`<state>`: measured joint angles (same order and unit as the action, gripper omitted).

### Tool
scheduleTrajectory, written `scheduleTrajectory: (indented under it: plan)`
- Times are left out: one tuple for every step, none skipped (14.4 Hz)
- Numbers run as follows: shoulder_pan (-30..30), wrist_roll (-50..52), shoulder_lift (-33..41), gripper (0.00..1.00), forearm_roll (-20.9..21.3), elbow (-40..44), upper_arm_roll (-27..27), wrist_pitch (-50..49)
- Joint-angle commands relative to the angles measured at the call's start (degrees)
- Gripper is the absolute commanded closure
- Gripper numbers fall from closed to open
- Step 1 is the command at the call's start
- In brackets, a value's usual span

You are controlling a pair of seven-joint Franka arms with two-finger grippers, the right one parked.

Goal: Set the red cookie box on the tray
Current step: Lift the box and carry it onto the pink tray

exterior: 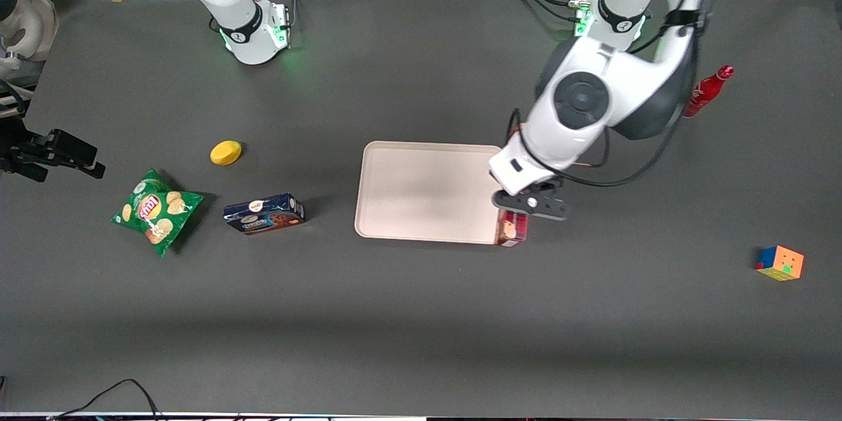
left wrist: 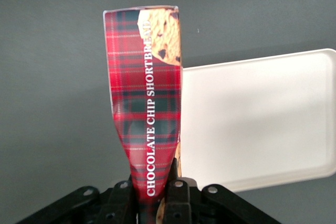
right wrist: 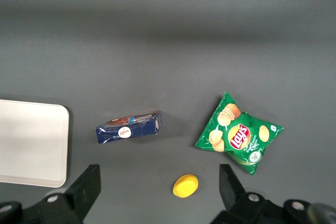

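My left gripper hangs over the tray's corner at the working arm's end, nearest the front camera, and is shut on the red cookie box. The box is a slim dark-red plaid carton that hangs below the fingers, mostly hidden by the hand in the front view. In the left wrist view the gripper pinches the red cookie box so that its end is squeezed narrow, and the carton stretches away lengthwise. The pale pinkish-beige tray lies flat on the grey table with nothing on it; the tray sits beside the box.
A dark-blue cookie box, a green chip bag and a yellow round object lie toward the parked arm's end. A red bottle and a colourful cube sit toward the working arm's end.
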<state>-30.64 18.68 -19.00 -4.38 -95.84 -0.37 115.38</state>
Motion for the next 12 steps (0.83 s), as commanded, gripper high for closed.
scheduleTrajectory:
  plan:
    - [-0.74, 8.90, 4.85, 0.83, 1.83, -13.30, -2.52, 11.95]
    - [-1.09, 10.40, 4.68, 0.83, 2.18, -14.97, -3.05, 14.32]
    - [-1.79, 11.46, 4.68, 0.83, 3.40, -16.99, -3.14, 16.61]
    - [-2.14, 13.30, 4.50, 0.83, 4.89, -19.01, -3.23, 19.50]
    - [-2.41, 15.23, 4.15, 0.83, 5.95, -21.03, -3.75, 22.66]
    - [-2.93, 16.47, 3.45, 0.83, 7.00, -22.53, -3.93, 25.65]
    - [-3.03, 17.18, 2.75, 0.83, 7.89, -23.42, -3.93, 27.51]
    - [-3.29, 17.18, 2.13, 0.83, 8.16, -23.95, -3.93, 28.66]
    - [-3.46, 17.18, 1.43, 0.83, 8.16, -24.04, -3.93, 29.45]
    - [-3.55, 17.53, 0.90, 0.83, 8.16, -24.04, -3.93, 30.16]
    - [-3.64, 17.97, -0.06, 0.83, 8.25, -24.04, -3.93, 31.29]
    - [-3.64, 18.06, -1.03, 0.83, 8.25, -23.95, -3.93, 32.26]
